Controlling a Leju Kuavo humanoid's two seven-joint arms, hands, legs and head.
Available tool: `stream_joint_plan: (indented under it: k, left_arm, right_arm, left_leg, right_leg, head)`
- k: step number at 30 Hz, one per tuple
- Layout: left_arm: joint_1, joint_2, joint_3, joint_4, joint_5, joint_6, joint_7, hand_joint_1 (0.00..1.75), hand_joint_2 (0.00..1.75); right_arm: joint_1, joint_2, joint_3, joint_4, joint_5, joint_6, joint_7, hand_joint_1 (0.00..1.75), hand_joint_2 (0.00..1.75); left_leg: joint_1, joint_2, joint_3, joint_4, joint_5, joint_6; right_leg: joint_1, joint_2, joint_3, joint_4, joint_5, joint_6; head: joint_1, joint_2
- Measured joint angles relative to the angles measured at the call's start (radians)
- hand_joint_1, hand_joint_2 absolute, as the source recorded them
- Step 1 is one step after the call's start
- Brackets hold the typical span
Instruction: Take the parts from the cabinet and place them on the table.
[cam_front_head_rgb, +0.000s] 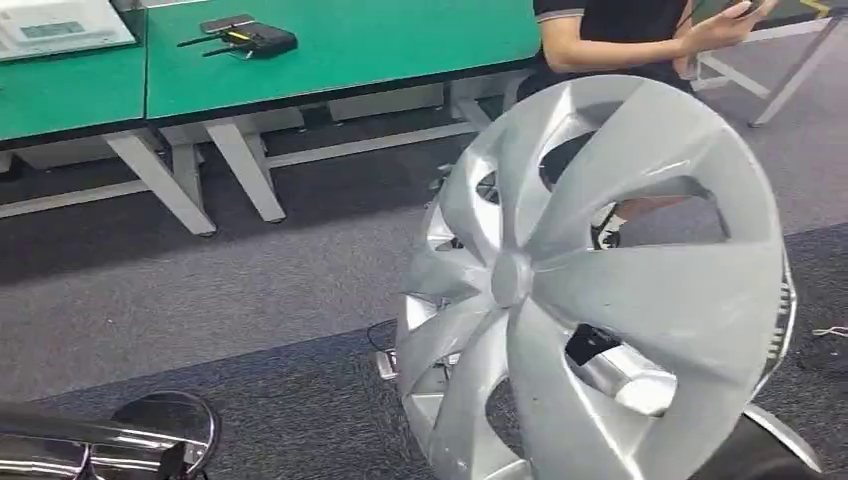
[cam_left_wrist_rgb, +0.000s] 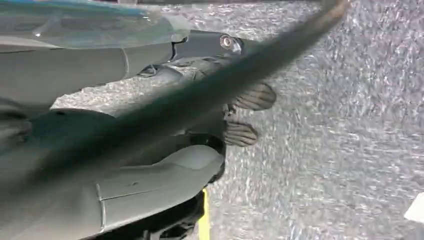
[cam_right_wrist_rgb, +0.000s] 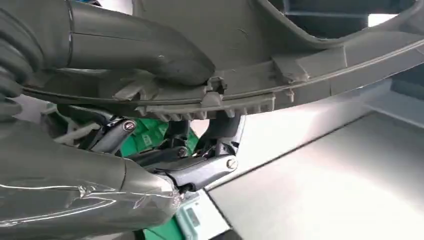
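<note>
Wheel cover (cam_front_head_rgb: 600, 290), silver, held upright close before my camera; my right hand (cam_right_wrist_rgb: 165, 100) grips its rim, thumb against fingers. Left hand (cam_left_wrist_rgb: 150, 150): grasp indeterminate. Beyond: grey carpet (cam_front_head_rgb: 200, 290), green tables (cam_front_head_rgb: 340, 50), seated person (cam_front_head_rgb: 620, 40).

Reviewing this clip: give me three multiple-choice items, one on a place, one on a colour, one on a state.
1. Where is the black remote-like device?
A. on the green-topped table
B. on the grey carpet
C. inside the wheel cover

2. What colour is the large spoked plastic wheel cover?
A. black
B. silver
C. red

3. What is the right hand doing?
A. hanging with nothing in it
B. gripping the wheel cover's rim
C. resting on the table

Answers: 1 A, it lies on the tabletop; 2 B, its spokes shine silver; 3 B, thumb and fingers clamp the rim.
</note>
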Motion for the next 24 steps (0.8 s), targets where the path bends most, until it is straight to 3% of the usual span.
stream_joint_plan:
  k: [1,2,3,5,6,7,8,9,10,11,12,13,16,17,18,19,21,22,23,24]
  left_arm:
    - [0.001,0.0,0.0,0.0,0.0,0.0,0.0,0.0,1.75]
    - [0.002,-0.002,0.0,0.0,0.0,0.001,0.0,0.0,1.75]
    - [0.004,-0.001,0.001,0.0,0.0,0.001,0.0,0.0,1.75]
    - [0.007,-0.001,0.001,0.0,-0.002,0.001,0.0,0.0,1.75]
    - [0.009,0.0,0.001,0.0,-0.003,0.001,0.001,0.0,1.75]
    - [0.009,0.0,0.002,0.0,-0.004,0.001,0.003,0.0,1.75]
    - [0.009,-0.001,0.002,0.0,-0.006,0.001,0.003,0.0,1.75]
    - [0.009,-0.003,0.002,0.0,-0.007,0.001,0.006,0.0,1.75]
    - [0.009,-0.005,0.002,0.0,-0.008,0.001,0.006,0.0,1.75]
    - [0.009,-0.006,0.002,0.0,-0.01,0.001,0.006,0.0,1.75]
    - [0.009,-0.006,0.002,0.0,-0.01,0.001,0.006,0.0,1.75]
    - [0.008,-0.006,0.002,0.0,-0.011,0.001,0.006,0.0,1.75]
    - [0.01,-0.006,0.002,0.0,-0.014,0.001,0.01,0.0,1.75]
    - [0.009,-0.007,0.002,0.0,-0.015,0.001,0.01,0.0,1.75]
    - [0.008,-0.009,0.002,0.0,-0.016,0.001,0.011,0.0,1.75]
    - [0.008,-0.01,0.002,0.0,-0.016,0.001,0.011,0.0,1.75]
    - [0.009,-0.012,0.002,0.0,-0.016,0.0,0.014,0.0,1.75]
    - [0.01,-0.013,0.002,0.0,-0.016,0.0,0.016,0.0,1.75]
    - [0.01,-0.014,0.002,0.0,-0.016,0.0,0.017,0.0,1.75]
    - [0.01,-0.015,0.002,0.0,-0.016,0.0,0.018,0.0,1.75]
  right_arm:
    - [0.003,-0.005,-0.005,-0.006,0.0,-0.006,0.004,1.75,1.75]
    - [0.005,-0.01,-0.009,-0.011,0.0,-0.011,0.005,1.75,1.75]
    - [0.005,-0.015,-0.015,-0.015,0.0,-0.011,0.005,1.75,1.75]
    - [0.007,-0.021,-0.023,-0.023,0.0,-0.018,0.008,1.75,1.75]
    - [0.01,-0.027,-0.026,-0.025,0.0,-0.024,0.009,1.75,1.75]
    - [0.017,-0.032,-0.029,-0.029,0.0,-0.031,0.011,1.75,1.75]
    - [0.025,-0.04,-0.034,-0.033,0.0,-0.034,0.013,1.75,1.75]
    - [0.03,-0.047,-0.039,-0.04,0.0,-0.036,0.017,1.75,1.75]
    - [0.032,-0.052,-0.045,-0.047,-0.001,-0.038,0.02,1.75,1.75]
    - [0.032,-0.056,-0.048,-0.056,-0.002,-0.04,0.023,1.75,1.75]
    - [0.032,-0.061,-0.052,-0.063,-0.005,-0.043,0.028,1.75,1.75]
    - [0.032,-0.061,-0.055,-0.069,-0.005,-0.048,0.032,1.75,1.75]
    - [0.046,-0.072,-0.066,-0.085,-0.006,-0.059,0.037,1.75,1.75]
    - [0.047,-0.074,-0.07,-0.092,-0.006,-0.061,0.038,1.75,1.75]
    - [0.046,-0.077,-0.074,-0.101,-0.006,-0.063,0.038,1.75,1.75]
    - [0.045,-0.077,-0.075,-0.107,-0.006,-0.063,0.038,1.75,1.75]
    - [0.049,-0.078,-0.078,-0.113,-0.006,-0.064,0.038,1.75,1.75]
    - [0.054,-0.08,-0.08,-0.113,-0.006,-0.065,0.039,1.75,1.75]
    - [0.058,-0.081,-0.08,-0.113,-0.006,-0.066,0.04,1.75,1.75]
    - [0.06,-0.082,-0.081,-0.114,-0.006,-0.066,0.041,1.75,1.75]
  left_leg:
    - [0.002,0.008,0.002,-0.007,0.004,0.005]
    - [0.013,0.02,0.006,-0.017,0.009,0.012]
    - [0.011,0.025,0.008,-0.019,0.009,0.017]
    - [0.008,0.039,0.009,-0.018,0.007,0.022]
    - [0.007,0.049,0.008,-0.018,0.007,0.022]
    - [0.007,0.055,0.009,-0.018,0.006,0.022]
    - [0.008,0.061,0.01,-0.017,0.005,0.022]
    - [0.008,0.065,0.012,-0.016,0.004,0.022]
    - [0.009,0.07,0.014,-0.014,0.001,0.018]
    - [0.009,0.076,0.016,-0.01,-0.004,0.013]
    - [0.005,0.082,0.016,-0.008,-0.007,0.008]
    - [-0.001,0.085,0.011,0.005,-0.009,0.005]
    - [-0.001,0.106,0.013,0.001,-0.005,-0.005]
    - [0.0,0.107,0.007,0.008,-0.016,-0.011]
    - [0.003,0.081,-0.003,0.039,-0.042,-0.016]
    - [0.004,0.063,-0.032,0.107,-0.081,-0.018]
    - [0.005,0.05,-0.117,0.283,-0.153,-0.023]
    - [0.004,0.049,-0.148,0.343,-0.166,-0.022]
    - [0.004,0.047,-0.154,0.349,-0.153,-0.02]
    - [0.003,0.046,-0.134,0.303,-0.117,-0.015]
  right_leg:
    - [0.002,0.008,-0.001,-0.003,0.002,0.007]
    - [0.003,-0.013,-0.008,0.01,-0.011,0.011]
    - [0.007,-0.048,-0.023,0.045,-0.039,0.016]
    - [0.003,-0.072,-0.093,0.211,-0.125,0.022]
    - [0.003,-0.074,-0.129,0.291,-0.155,0.025]
    - [0.003,-0.076,-0.147,0.335,-0.164,0.028]
    - [0.003,-0.077,-0.141,0.324,-0.147,0.029]
    - [0.002,-0.079,-0.112,0.266,-0.109,0.029]
    - [0.002,-0.084,-0.067,0.176,-0.062,0.029]
    - [0.002,-0.104,-0.014,0.066,-0.012,0.027]
    - [0.008,-0.132,0.011,0.02,-0.026,0.027]
    - [0.011,-0.126,0.018,0.004,-0.021,0.015]
    - [0.013,-0.104,0.009,0.012,-0.016,0.004]
    - [0.004,-0.098,0.015,0.004,-0.011,-0.007]
    - [0.005,-0.09,0.014,0.003,-0.008,-0.012]
    - [0.004,-0.087,0.011,0.003,-0.005,-0.018]
    - [0.005,-0.073,0.008,0.003,-0.004,-0.021]
    - [0.006,-0.065,0.008,0.003,-0.003,-0.023]
    - [0.007,-0.056,0.008,0.003,-0.003,-0.023]
    - [0.007,-0.047,0.008,0.003,-0.002,-0.023]
  head:
    - [0.001,0.0]
    - [0.005,0.0]
    - [0.012,0.0]
    - [0.031,0.0]
    - [0.033,0.0]
    - [0.036,0.0]
    - [0.039,0.0]
    - [0.046,0.0]
    - [0.053,0.0]
    - [0.059,0.0]
    - [0.063,0.0]
    - [0.07,0.0]
    - [0.052,0.0]
    - [0.054,0.0]
    - [0.048,0.0]
    - [0.039,0.0]
    - [0.024,0.0]
    - [0.02,0.0]
    - [0.016,0.0]
    - [0.013,0.0]
